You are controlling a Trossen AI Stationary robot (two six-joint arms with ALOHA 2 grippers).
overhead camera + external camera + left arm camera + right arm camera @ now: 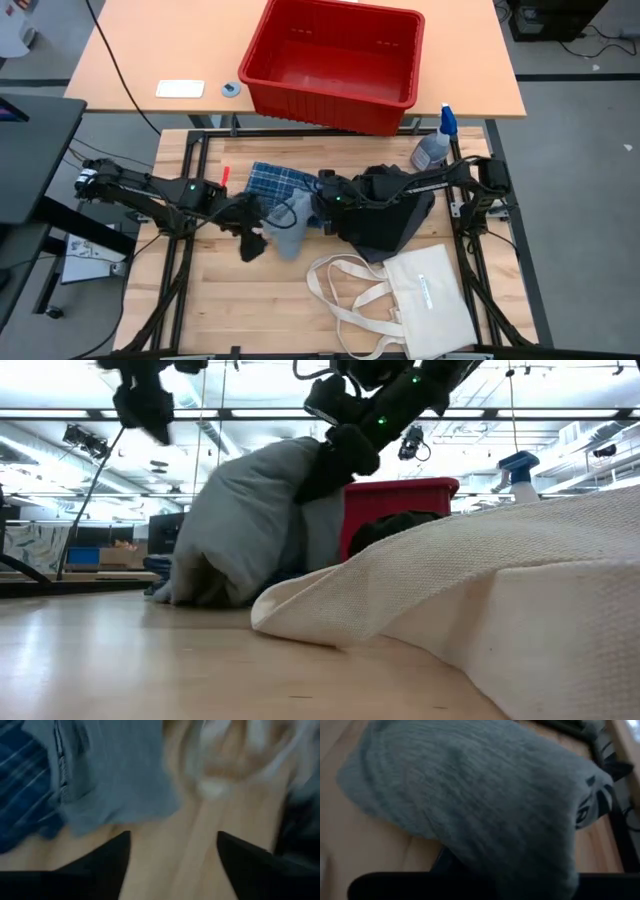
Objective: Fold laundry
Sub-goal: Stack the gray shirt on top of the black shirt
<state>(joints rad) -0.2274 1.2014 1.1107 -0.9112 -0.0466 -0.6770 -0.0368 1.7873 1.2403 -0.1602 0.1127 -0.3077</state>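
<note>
Dark lettering with a readable "R" shows on the light blue-grey piece. The red bin [335, 62] sits with nothing inside on the far table [140, 60]. On the near table, the right gripper [312, 212] has its jaws clamped on the light blue-grey piece [288, 226], beside the plaid piece [274, 181]; the left gripper [252, 240] jaws stand apart, holding nothing. The tote bag [425, 300] lies nearby.

The light blue-grey garment [250, 520] is soft, matt knitted cloth with a fine ribbed texture, and the blue-white plaid piece [274, 181] beside it is thin woven cloth. The cream tote bag [520, 590] is coarse, rough canvas, lying on the pale wooden desk [130, 660], smooth with a faint sheen. The red rectangular bin [335, 62] is smooth, glossy plastic.
</note>
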